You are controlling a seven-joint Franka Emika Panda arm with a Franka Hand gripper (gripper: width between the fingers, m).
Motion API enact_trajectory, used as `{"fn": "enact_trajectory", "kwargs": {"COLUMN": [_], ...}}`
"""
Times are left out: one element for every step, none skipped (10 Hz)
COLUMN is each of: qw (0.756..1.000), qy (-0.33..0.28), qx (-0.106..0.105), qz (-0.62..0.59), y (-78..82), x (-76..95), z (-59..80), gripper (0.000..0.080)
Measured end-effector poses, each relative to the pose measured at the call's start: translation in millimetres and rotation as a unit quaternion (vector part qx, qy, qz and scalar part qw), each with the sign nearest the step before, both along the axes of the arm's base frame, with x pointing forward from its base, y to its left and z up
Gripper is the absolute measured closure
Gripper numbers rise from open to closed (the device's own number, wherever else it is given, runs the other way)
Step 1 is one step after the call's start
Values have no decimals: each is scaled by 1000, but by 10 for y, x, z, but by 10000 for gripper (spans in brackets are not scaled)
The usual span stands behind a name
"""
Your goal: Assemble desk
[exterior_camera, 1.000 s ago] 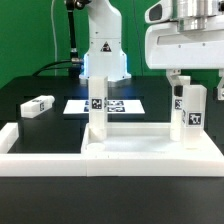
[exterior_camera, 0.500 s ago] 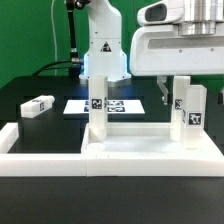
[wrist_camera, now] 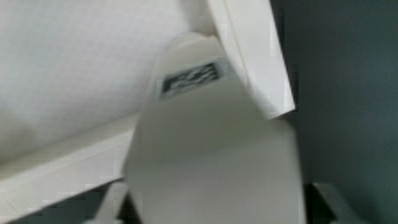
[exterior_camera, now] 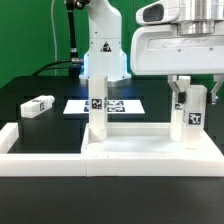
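The desk top [exterior_camera: 150,153], a white shallow rimmed rectangle, lies at the front. Three white square desk legs stand upright in it: one toward the exterior view's left [exterior_camera: 97,110], two toward its right [exterior_camera: 190,118]. My gripper [exterior_camera: 192,92] hangs over the rightmost leg, its fingers pressed against both sides of the leg's upper end. In the wrist view that leg [wrist_camera: 214,150] with its tag [wrist_camera: 191,78] fills the space between the dark fingertips [wrist_camera: 322,205]. The desk top's floor [wrist_camera: 71,80] and rim [wrist_camera: 249,50] lie beyond it. A fourth leg [exterior_camera: 37,105] lies loose on the black table.
The marker board [exterior_camera: 125,104] lies flat behind the left leg. A long white border bar [exterior_camera: 40,160] runs along the front toward the exterior view's left. The arm's white base [exterior_camera: 103,45] stands at the back.
The jaws stood wide on either side of the rightmost leg's top before. Now they have closed in against it. The legs and desk top have not moved.
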State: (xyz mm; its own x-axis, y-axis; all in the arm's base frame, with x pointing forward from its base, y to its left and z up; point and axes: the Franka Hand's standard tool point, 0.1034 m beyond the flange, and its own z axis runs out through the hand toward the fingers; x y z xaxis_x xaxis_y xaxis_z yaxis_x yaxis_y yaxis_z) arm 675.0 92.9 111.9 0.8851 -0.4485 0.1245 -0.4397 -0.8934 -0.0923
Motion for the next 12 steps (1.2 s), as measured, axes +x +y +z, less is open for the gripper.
{"fn": "enact_trajectory", "kwargs": {"qw": [999, 998, 988, 965, 937, 897, 861, 851, 830, 814, 811, 824], "qy": [1, 2, 9, 22, 31, 45, 58, 63, 66, 68, 69, 66], "qx": [5, 9, 20, 30, 54, 88, 121, 126, 129, 131, 131, 129], "qz": [-40, -69, -152, -260, -345, -431, -491, -505, -538, -562, -566, -548], "y": [-20, -32, -47, -54, -66, -84, -108, -145, -148, -146, -146, -152], "x": [-2, -3, -20, -53, -69, -95, -103, -110, -118, -120, -121, -118], "z": [-3, -5, -13, -15, -23, -29, -39, -43, -48, -49, -50, -55], "gripper": [505, 505, 505, 505, 505, 505, 505, 505, 505, 505, 505, 406]}}
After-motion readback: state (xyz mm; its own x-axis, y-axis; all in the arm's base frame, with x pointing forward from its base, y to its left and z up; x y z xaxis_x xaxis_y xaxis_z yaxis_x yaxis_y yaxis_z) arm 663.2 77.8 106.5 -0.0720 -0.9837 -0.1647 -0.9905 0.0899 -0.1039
